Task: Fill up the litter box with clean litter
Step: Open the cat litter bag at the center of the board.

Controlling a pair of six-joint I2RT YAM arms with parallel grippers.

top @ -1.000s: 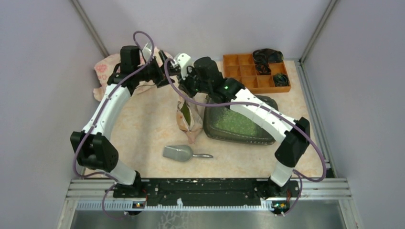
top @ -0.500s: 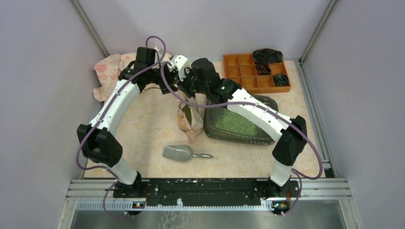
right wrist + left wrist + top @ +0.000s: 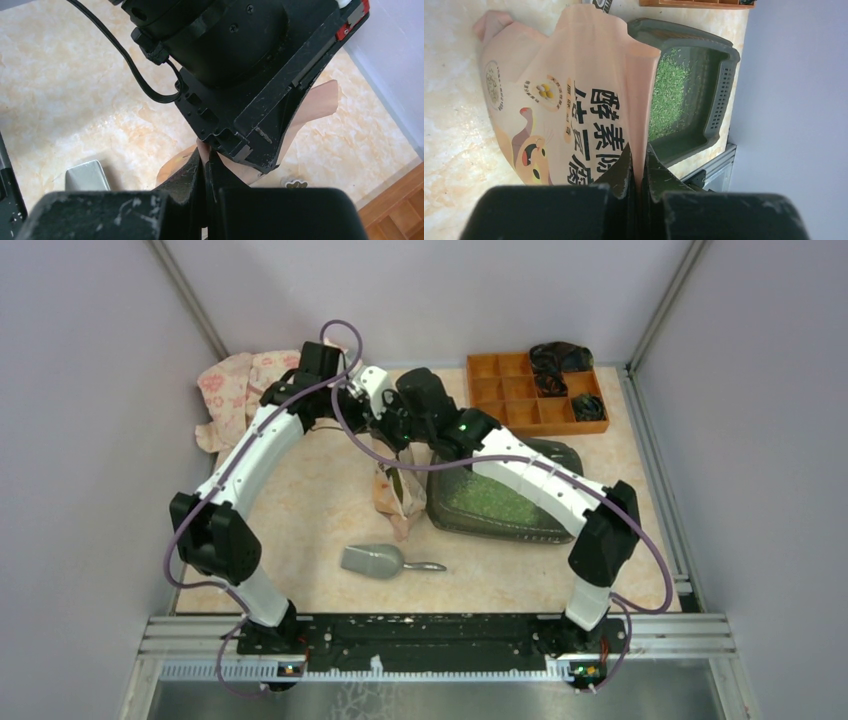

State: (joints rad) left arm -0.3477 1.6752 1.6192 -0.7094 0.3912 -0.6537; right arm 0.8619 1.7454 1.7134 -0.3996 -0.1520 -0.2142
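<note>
Two arms start at the near edge of the tabletop point(image 3: 300, 500). They bend out wide at the elbows and meet far out over the middle. Closest to me lies the small grey metal scoop point(image 3: 373, 560), flat and alone, with nothing touching it. Just past it stands the peach-orange printed paper bag point(image 3: 569, 95), right beside the large dark grey plastic litter box point(image 3: 719, 90). The light-green grains of clean litter point(image 3: 666, 95) lie inside the box. Some dark floor shows, so I think it needs more. My left hand point(image 3: 638, 162) is pinched tight on the bag's top edge. My right hand point(image 3: 204, 165) is pinched on peach paper too, close up against the left wrist. I think both hold the bag's mouth so I can lift it and tip it over the box. Farthest back sits the orange tray with little square pockets point(image 3: 545, 427), near the wall.
</note>
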